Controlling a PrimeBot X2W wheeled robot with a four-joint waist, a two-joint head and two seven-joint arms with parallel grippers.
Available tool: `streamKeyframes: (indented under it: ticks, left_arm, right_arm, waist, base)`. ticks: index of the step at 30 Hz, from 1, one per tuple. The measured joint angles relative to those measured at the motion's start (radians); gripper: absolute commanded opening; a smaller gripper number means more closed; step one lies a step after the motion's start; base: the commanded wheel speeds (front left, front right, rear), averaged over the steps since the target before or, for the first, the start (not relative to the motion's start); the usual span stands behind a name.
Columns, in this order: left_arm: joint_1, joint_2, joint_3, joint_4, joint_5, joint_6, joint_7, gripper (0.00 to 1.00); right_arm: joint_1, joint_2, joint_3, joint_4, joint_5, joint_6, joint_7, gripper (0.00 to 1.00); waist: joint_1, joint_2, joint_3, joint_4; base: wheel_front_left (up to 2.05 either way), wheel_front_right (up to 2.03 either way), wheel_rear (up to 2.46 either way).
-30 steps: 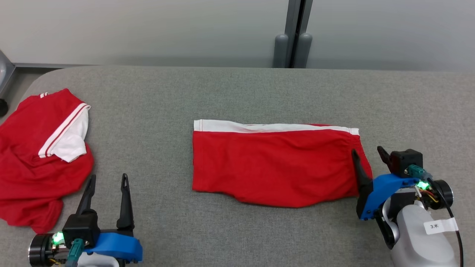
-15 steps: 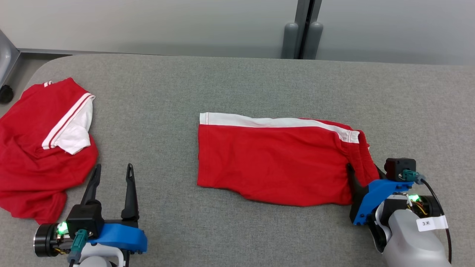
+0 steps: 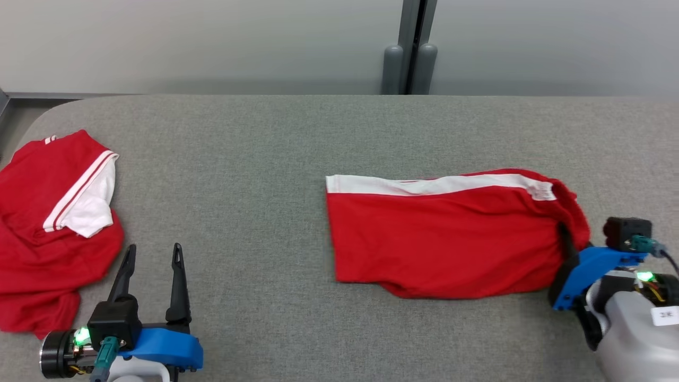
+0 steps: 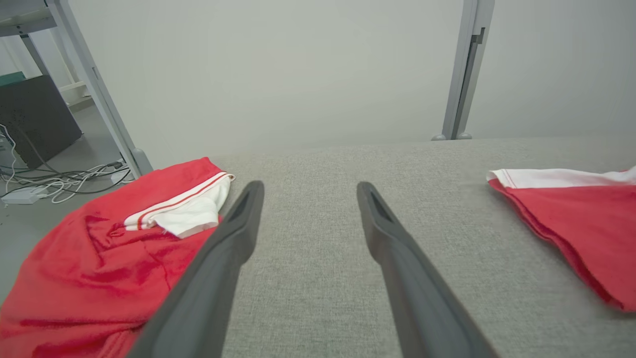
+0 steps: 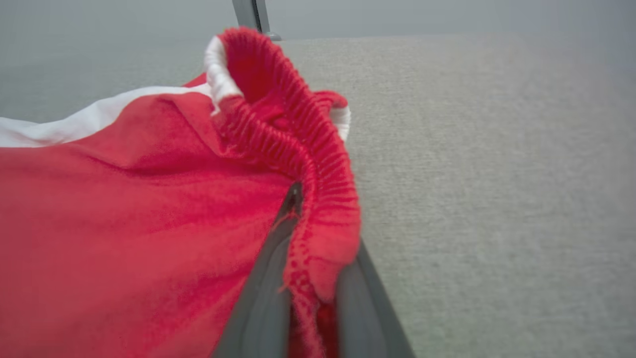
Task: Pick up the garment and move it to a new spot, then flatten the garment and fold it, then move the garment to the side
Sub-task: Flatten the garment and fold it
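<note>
Folded red shorts with a white side stripe lie on the grey table, right of centre. My right gripper is shut on their ribbed waistband at the right end, which is lifted and bunched. In the right wrist view the fingers pinch the red elastic edge. My left gripper stands open at the lower left, holding nothing, its fingers spread over bare table. The shorts' left end shows at the right of the left wrist view.
A crumpled red shirt with a white striped sleeve lies at the table's left edge, close to my left gripper. A grey post stands behind the table's far edge. Cables lie on the floor to the left.
My right gripper closed on the waistband and the shorts shifted to the right, bunching at that end. The camera shifted a little. The left arm stayed put.
</note>
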Motion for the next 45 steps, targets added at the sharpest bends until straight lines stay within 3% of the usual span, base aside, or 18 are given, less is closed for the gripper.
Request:
streamKeyframes:
  ticks: [7,13,21,28,33,41,43,45]
  left_arm:
    - [0.018,-0.002,0.006,-0.006,0.000,0.000,0.000,1.00]
    - [0.026,-0.005,0.006,-0.007,0.000,0.000,0.000,1.00]
    - [0.031,-0.010,0.003,-0.010,0.002,0.000,0.000,1.00]
    - [0.021,-0.016,-0.004,-0.006,0.003,-0.002,0.000,1.00]
    - [0.012,-0.017,-0.009,0.002,0.003,-0.007,0.000,1.00]
    - [-0.013,-0.024,-0.023,0.008,0.002,-0.013,0.000,1.00]
    - [-0.022,-0.026,-0.024,0.008,0.003,-0.013,0.000,1.00]
    - [-0.023,-0.027,-0.023,0.010,0.003,-0.013,0.000,1.00]
  right_arm:
    - [0.000,-0.144,0.042,-0.023,0.062,0.000,0.030,0.00]
    - [-0.002,-0.138,0.127,-0.119,0.200,0.000,0.132,0.00]
    - [0.025,-0.113,0.254,-0.393,0.471,-0.001,0.316,0.00]
    - [0.045,-0.068,0.354,-0.561,0.530,0.000,0.374,0.00]
    - [0.047,-0.002,0.397,-0.555,0.503,-0.001,0.358,0.00]
    - [0.029,0.094,0.410,-0.394,0.442,-0.001,0.250,0.00]
    - [0.017,0.102,0.412,-0.355,0.424,-0.001,0.216,1.00]
    - [0.008,0.107,0.416,-0.322,0.408,-0.001,0.181,1.00]
  waist:
    - [0.0000,0.0000,-0.017,-0.039]
    - [0.0000,0.0000,-0.023,-0.060]
    - [0.0000,-0.0002,-0.025,-0.069]
    - [0.0000,-0.0002,-0.015,-0.056]
    - [0.0000,-0.0002,-0.008,-0.038]
    - [0.0000,-0.0002,0.017,0.004]
    - [0.0001,-0.0001,0.024,0.011]
    - [0.0001,-0.0001,0.028,0.014]
  base:
    - [0.00,0.00,0.00]
    - [0.00,0.00,0.00]
    - [0.00,0.00,0.00]
    - [0.00,0.00,0.00]
    - [0.00,0.00,0.00]
    - [0.00,0.00,0.00]
    - [0.00,0.00,0.00]
    - [0.00,0.00,0.00]
